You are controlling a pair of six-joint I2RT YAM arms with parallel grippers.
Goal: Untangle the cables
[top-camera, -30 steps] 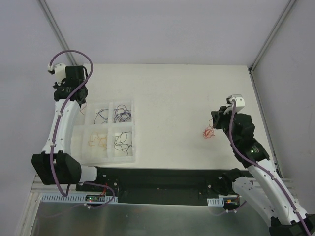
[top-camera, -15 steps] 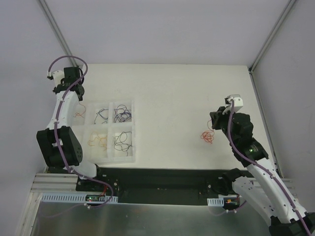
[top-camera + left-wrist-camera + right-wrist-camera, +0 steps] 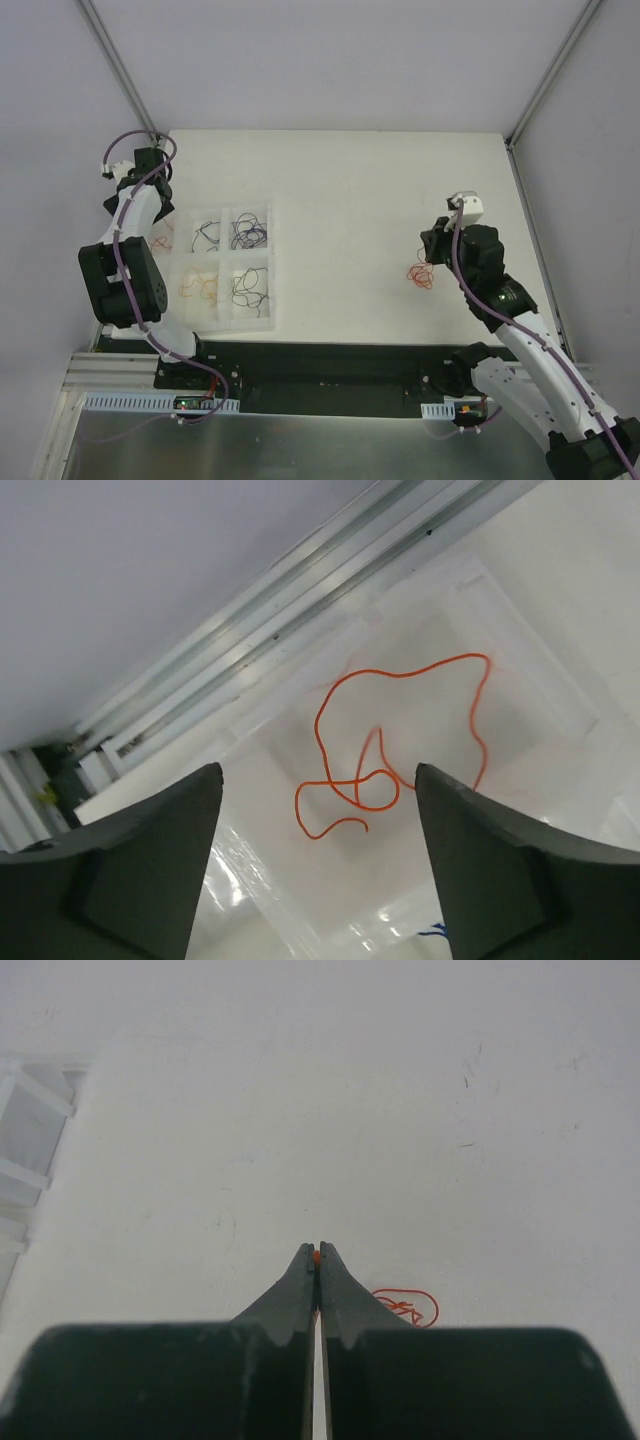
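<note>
Just beyond the arm bases, a clear divided tray [image 3: 271, 300] held loose curls of orange, black and purple cables [image 3: 248, 232] at the left, with bare white table [image 3: 340, 200] across the middle. At the right, the right gripper [image 3: 316, 1252] was clenched on a strand of the red-orange cable knot [image 3: 422, 273], which lay on the table well clear of its edge. Farther back, the left gripper [image 3: 318, 775] hung released above one orange cable [image 3: 400, 675] lying in the tray's outer compartment, close to the aluminium frame post [image 3: 120, 70] and pale wall.
</note>
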